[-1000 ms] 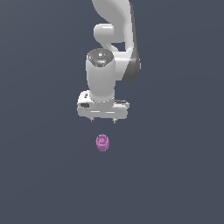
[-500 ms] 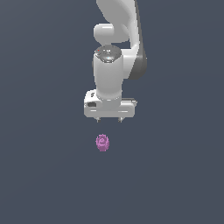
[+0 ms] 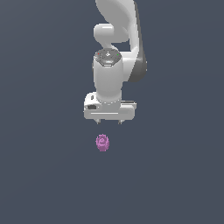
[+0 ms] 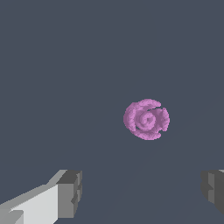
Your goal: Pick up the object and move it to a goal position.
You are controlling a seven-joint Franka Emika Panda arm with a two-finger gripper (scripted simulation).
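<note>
The object (image 3: 102, 142) is a small purple-pink lumpy thing with a swirl mark. It lies on the dark grey floor, below the gripper in the exterior view. It also shows in the wrist view (image 4: 146, 119), ahead of the fingers. My white gripper (image 3: 108, 123) points straight down and hangs above the object, apart from it. Its jaws stand wide open and hold nothing. Two dark fingertips (image 4: 70, 193) show in the wrist view, far apart, with the object not between them.
The plain dark grey floor (image 3: 175, 175) fills both views. No other objects or edges show.
The gripper has moved lower and slightly toward the exterior view's right, turning to face the camera squarely. The object has not moved.
</note>
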